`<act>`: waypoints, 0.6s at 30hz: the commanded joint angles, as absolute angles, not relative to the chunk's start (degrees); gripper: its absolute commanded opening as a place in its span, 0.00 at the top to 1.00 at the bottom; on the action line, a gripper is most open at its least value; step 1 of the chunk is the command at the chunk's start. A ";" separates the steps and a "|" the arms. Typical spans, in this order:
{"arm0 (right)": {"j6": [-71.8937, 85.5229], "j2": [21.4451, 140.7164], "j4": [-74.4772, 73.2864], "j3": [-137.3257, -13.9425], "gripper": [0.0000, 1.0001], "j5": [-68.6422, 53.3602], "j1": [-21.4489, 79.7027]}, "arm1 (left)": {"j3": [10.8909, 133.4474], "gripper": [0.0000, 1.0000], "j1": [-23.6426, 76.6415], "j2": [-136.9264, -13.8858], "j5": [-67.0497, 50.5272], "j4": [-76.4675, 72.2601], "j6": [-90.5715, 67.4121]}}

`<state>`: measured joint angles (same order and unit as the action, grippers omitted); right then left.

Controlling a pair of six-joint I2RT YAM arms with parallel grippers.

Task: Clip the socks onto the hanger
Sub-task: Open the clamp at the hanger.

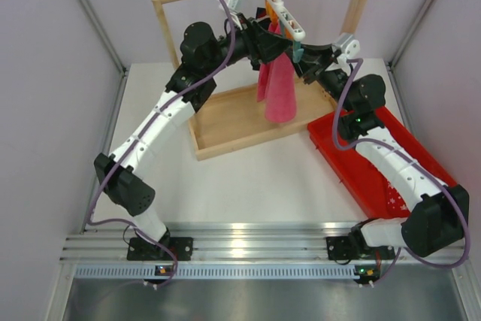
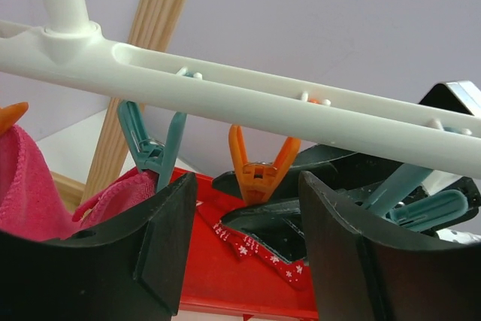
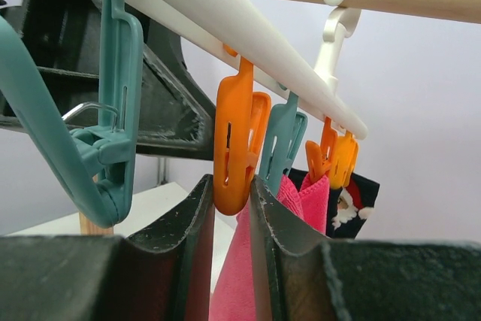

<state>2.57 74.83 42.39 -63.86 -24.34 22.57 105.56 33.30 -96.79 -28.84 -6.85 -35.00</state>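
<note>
The white hanger [image 1: 285, 13] hangs by its hook from the wooden rail. It also shows in the left wrist view [image 2: 248, 95] and the right wrist view [image 3: 225, 13]. My right gripper [image 1: 299, 56] [image 3: 233, 182] has its fingers closed narrowly around the lower end of an orange clip [image 3: 239, 144] under the bar. My left gripper [image 1: 264, 39] [image 2: 248, 180] is open and empty, just below the same orange clip [image 2: 259, 167]. A red snowflake sock [image 2: 259, 249] shows past the left gripper, partly hidden. Red printed fabric [image 1: 392, 199] lies in the red tray.
A pink cloth [image 1: 276, 88] and a black Santa cloth [image 3: 349, 204] hang from other clips. Teal clips [image 2: 150, 148] flank the orange one. The wooden rail frame [image 1: 225, 122] stands at the back. The red tray [image 1: 353, 171] sits under the right arm.
</note>
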 commanded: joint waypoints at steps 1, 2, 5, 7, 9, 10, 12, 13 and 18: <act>3.16 72.86 44.82 -66.45 1.00 -27.60 22.06 | 108.72 0.39 33.49 -97.12 -29.71 -10.28 -36.12; 3.25 72.77 44.74 -66.36 1.00 -27.68 22.06 | 108.81 0.39 33.49 -97.47 -29.62 -10.63 -36.38; 3.25 72.77 44.74 -66.27 1.00 -27.95 21.80 | 109.60 0.41 33.49 -98.35 -30.14 -12.04 -37.35; 3.25 72.86 44.82 -66.36 1.00 -28.12 21.88 | 110.48 0.43 33.49 -98.96 -30.67 -12.39 -37.88; 3.25 72.95 44.74 -66.44 1.00 -28.13 21.71 | 110.83 0.44 33.49 -99.32 -30.85 -13.44 -38.49; 3.34 72.95 44.65 -66.45 1.00 -28.13 21.80 | 110.83 0.44 33.49 -99.49 -30.76 -14.23 -38.93; 3.43 72.95 44.65 -66.36 1.00 -28.21 21.80 | 111.00 0.45 33.49 -99.67 -30.94 -14.68 -39.29; 3.34 72.78 44.65 -66.18 1.00 -28.13 21.62 | 111.18 0.46 33.49 -99.75 -31.02 -14.76 -39.37; 3.34 72.77 44.74 -66.01 1.00 -28.39 21.53 | 111.71 0.47 33.49 -100.37 -30.50 -16.26 -40.34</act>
